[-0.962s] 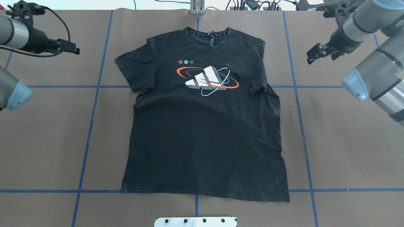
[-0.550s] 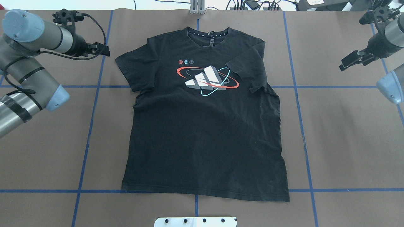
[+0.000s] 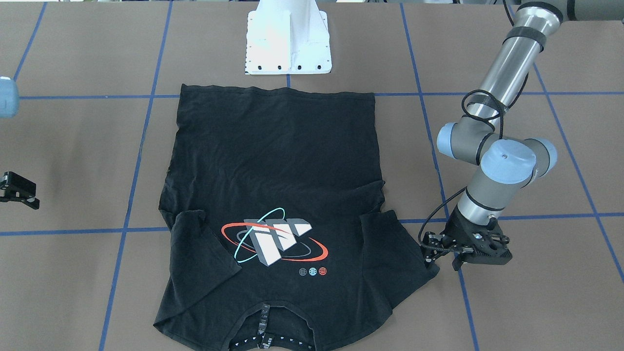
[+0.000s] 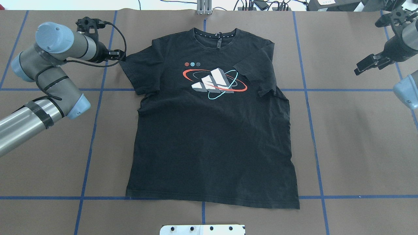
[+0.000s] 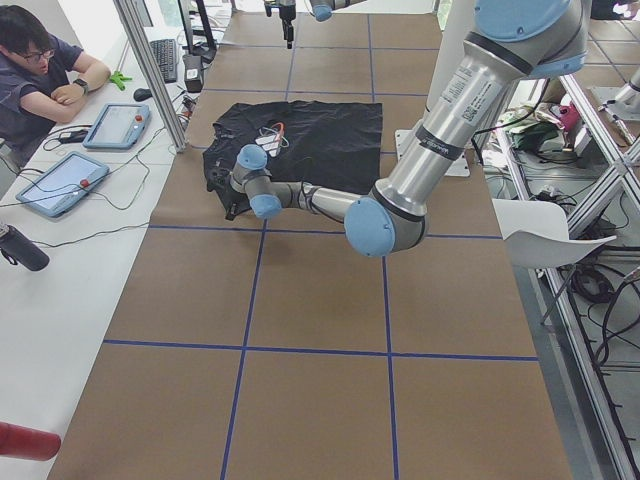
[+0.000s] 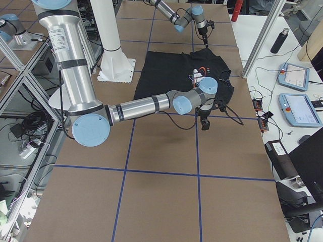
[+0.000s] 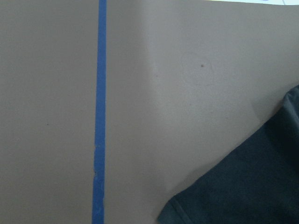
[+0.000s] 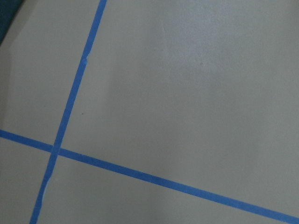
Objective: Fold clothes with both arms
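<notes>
The black T-shirt (image 4: 212, 137) lies flat and face up on the brown table, collar at the far side. Its sleeve on the right arm's side is folded in over the chest (image 4: 258, 75). It also shows in the front-facing view (image 3: 273, 161). My left gripper (image 4: 120, 56) is at the outer edge of the other sleeve, low over the table, and looks open and empty (image 3: 441, 258). The left wrist view shows the sleeve corner (image 7: 252, 186) and no fingers. My right gripper (image 4: 361, 67) is open and empty, far to the right of the shirt, over bare table (image 3: 22, 192).
The white pedestal base (image 3: 288, 44) stands at the shirt's hem side. Blue tape lines (image 4: 94, 130) grid the table. Cables and boxes (image 4: 261, 5) line the far edge. An operator (image 5: 40, 70) sits at a side desk with tablets (image 5: 60, 180).
My left arm has swung right, bringing its gripper from the table's left edge to the shirt's sleeve. My right gripper has moved right, away from the shirt. The shirt has not moved.
</notes>
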Motion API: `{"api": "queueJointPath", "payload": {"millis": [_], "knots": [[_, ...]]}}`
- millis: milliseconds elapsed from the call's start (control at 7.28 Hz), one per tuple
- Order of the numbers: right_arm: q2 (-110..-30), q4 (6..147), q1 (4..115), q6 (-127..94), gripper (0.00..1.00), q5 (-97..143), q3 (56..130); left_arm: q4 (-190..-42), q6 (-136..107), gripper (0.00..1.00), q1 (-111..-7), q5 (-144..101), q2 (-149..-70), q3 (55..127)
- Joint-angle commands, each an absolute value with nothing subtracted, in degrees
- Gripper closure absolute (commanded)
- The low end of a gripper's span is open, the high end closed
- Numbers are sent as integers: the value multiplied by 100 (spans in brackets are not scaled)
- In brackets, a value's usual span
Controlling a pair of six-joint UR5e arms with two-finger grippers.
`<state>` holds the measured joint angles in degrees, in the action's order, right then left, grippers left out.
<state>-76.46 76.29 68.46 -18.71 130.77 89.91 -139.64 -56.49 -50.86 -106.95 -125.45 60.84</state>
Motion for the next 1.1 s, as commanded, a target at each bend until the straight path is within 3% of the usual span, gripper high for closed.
{"api": "queueJointPath", "payload": {"millis": [0, 412, 687, 962], "knots": [[-7646, 7629, 6847, -1863, 0, 13061, 8956, -13975, -5616, 30, -5071, -10566, -12691, 5819], [-7646, 7629, 6838, -1863, 0, 13061, 8921, -13975, -5607, 38, -5027, -10529, -12823, 5651], [-7646, 7629, 6838, -1872, 0, 13061, 8921, -13975, -5607, 62, -5010, -10529, -12823, 5660], [-7646, 7629, 6838, -1863, 0, 13061, 8912, -14027, -5607, 62, -5001, -10538, -12806, 5686]]}}
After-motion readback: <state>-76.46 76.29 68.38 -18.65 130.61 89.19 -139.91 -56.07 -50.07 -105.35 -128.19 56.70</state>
